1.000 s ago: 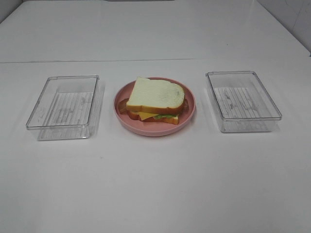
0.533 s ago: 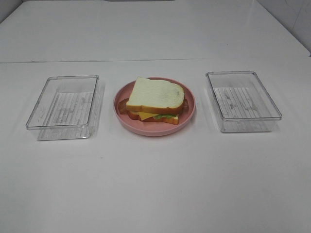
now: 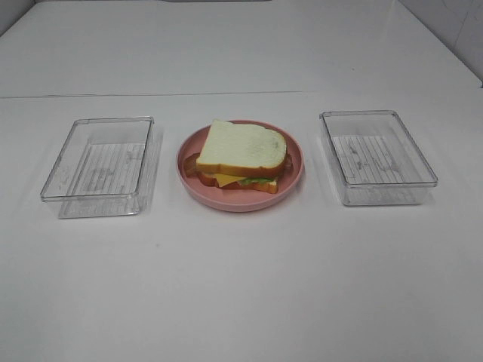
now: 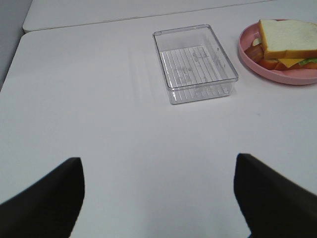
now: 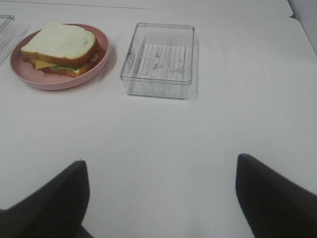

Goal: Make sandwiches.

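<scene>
On the left of the white table [image 3: 241, 286], an empty clear tray [image 3: 98, 166] is seen, well apart from any arm. At the middle, a pink plate [image 3: 290, 181] is set, and on it the sandwich [image 3: 241, 154] is stacked: a white bread slice [image 3: 243, 145] on top, a yellow cheese square [image 3: 226, 179] and a little green lettuce [image 3: 260, 181] showing at the near edge, reddish bacon [image 3: 190, 162] poking out at the left side, and a lower bread slice [image 3: 260, 187] underneath. On the right, a second clear tray [image 3: 377, 154] is seen, also empty.

The stack is judged to be complete, so the step in hand is taken to be a retreat or rest with nothing left to place. For this to be done well, both arms should be kept low and well back from the plate, so that the top slice is not brushed or the layers skewed; no reach across the middle is called for.

Neither arm is seen in the high view. In the left wrist view, the left tool [image 4: 158, 198] is held released, its two dark fingers spread wide above bare table, with the left tray and plate well ahead of it. In the right wrist view, the right tool [image 5: 161, 198] is likewise held released and empty, aimed over bare table towards the right tray, the plate being further off to one side.
</scene>
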`<action>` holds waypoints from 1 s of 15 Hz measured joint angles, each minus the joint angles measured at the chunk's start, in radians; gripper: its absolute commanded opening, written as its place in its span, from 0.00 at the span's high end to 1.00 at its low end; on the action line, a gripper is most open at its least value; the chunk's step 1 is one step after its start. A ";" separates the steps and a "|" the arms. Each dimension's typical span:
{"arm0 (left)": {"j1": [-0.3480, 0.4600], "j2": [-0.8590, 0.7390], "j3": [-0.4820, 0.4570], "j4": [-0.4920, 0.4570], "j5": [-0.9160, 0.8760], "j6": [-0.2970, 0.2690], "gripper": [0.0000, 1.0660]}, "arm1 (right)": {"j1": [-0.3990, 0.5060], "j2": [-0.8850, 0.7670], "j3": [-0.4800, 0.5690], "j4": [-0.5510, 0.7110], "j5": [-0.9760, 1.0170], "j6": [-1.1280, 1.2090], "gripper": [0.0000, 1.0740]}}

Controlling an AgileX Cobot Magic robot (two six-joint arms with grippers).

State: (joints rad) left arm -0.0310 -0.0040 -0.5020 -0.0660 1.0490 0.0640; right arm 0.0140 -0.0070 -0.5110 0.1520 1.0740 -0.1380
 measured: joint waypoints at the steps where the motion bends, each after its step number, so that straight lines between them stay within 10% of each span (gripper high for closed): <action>1: 0.000 0.000 0.000 0.000 0.000 0.000 0.26 | 0.000 0.000 0.000 0.000 0.000 0.000 0.28; 15: 0.000 0.000 0.000 0.000 0.000 0.000 0.26 | 0.000 0.000 0.000 0.000 0.000 0.000 0.28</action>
State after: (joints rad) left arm -0.0310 -0.0040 -0.5020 -0.0660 1.0490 0.0640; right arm 0.0140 -0.0070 -0.5110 0.1520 1.0740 -0.1380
